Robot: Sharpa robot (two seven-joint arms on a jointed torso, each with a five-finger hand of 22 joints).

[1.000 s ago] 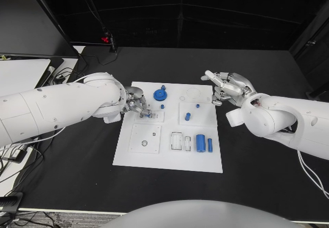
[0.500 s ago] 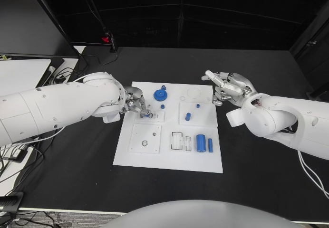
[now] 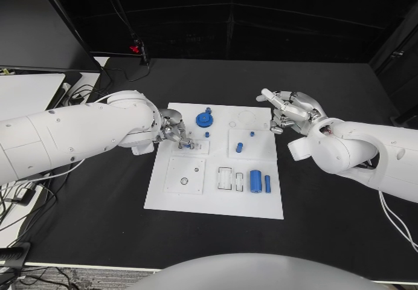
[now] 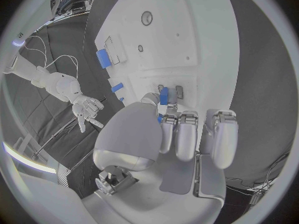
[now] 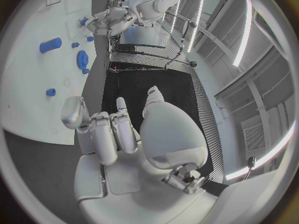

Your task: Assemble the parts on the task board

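While its silver fingers are curling in over the task board (image 3: 215,199), the left hand (image 3: 173,133) is pinching a small blue peg (image 4: 164,96) at its fingertips, just above a little pair of slots near the board's left side. Off the board's right edge, the right hand (image 3: 292,112) is hovering with fingers spread, holding nothing. On the flat white plate are lying a ridged blue gear (image 3: 204,119), a fat blue cylinder (image 3: 254,180) and a thinner blue rod (image 3: 266,184) beside it.
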